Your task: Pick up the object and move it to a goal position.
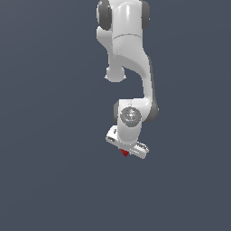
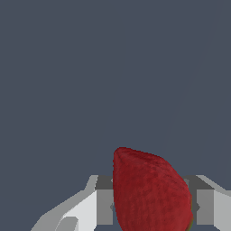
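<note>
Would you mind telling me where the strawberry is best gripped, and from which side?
Grip the strawberry across its broad middle, one finger on each flank, along its long axis with the tapered tip left free. The gripper appears to hold it this way.

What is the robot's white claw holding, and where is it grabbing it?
The white gripper holds a small dark-red bumpy strawberry, pinched by its two sides between the fingers. Its pointed end sticks out beyond them.
</note>
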You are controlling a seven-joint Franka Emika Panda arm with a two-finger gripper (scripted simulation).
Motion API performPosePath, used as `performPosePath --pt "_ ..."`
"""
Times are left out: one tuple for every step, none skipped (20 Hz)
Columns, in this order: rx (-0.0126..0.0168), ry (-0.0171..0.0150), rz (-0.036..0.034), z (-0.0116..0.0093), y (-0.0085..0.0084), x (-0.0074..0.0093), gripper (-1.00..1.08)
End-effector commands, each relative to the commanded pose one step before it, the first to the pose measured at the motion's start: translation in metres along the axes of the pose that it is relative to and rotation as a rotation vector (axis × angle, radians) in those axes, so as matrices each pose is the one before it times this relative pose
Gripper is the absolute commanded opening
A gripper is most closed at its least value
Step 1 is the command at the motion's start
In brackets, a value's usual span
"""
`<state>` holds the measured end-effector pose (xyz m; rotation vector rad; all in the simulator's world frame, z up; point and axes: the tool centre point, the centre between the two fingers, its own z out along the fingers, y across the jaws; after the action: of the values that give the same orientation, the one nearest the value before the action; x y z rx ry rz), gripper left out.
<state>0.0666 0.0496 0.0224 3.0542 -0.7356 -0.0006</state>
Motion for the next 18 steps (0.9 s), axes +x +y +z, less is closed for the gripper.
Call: performPosePath --pt "0.00021 0.00031 -0.00008 -0.00015 -0.00012 0.00012 -1.00" --pt "0.00000 0.00000 0.00000 0.00000 0.00000 0.00000 -1.00" --pt "0.00000 0.00000 0.00000 0.00000 0.00000 0.00000 -1.00" --pt "0.00000 0.00000 0.00000 0.00000 0.00000 0.00000 -1.00" --pt "0.00000 0.00000 0.00000 -0.00005 0.00006 -0.00011 -1.00" --pt "0.00000 0.00000 0.00000 0.00000 0.00010 -0.00009 -1.00" --pt "0.00000 0.00000 0.00000 -0.00001 0.00030 -0.00027 -1.00" --pt "0.00000 0.00000 0.00000 -0.00002 0.00050 -0.00045 -1.00" --pt "0.00000 0.00000 0.00000 -0.00003 0.00071 -0.00063 -1.00" --pt "0.00000 0.00000 0.00000 -0.00004 0.00091 -0.00081 -1.00" --pt "0.00000 0.00000 0.00000 -0.00005 0.00112 -0.00099 -1.00" --pt "0.00000 0.00000 0.00000 -0.00006 0.00133 -0.00118 -1.00" --pt "0.00000 0.00000 0.00000 -0.00007 0.00155 -0.00137 -1.00" --pt "0.00000 0.00000 0.00000 -0.00008 0.00177 -0.00157 -1.00" --pt "0.00000 0.00000 0.00000 -0.00010 0.00200 -0.00177 -1.00" --pt "0.00000 0.00000 0.00000 -0.00011 0.00223 -0.00197 -1.00" --pt "0.00000 0.00000 0.00000 -0.00012 0.00247 -0.00218 -1.00" --pt "0.00000 0.00000 0.00000 -0.00013 0.00272 -0.00240 -1.00"
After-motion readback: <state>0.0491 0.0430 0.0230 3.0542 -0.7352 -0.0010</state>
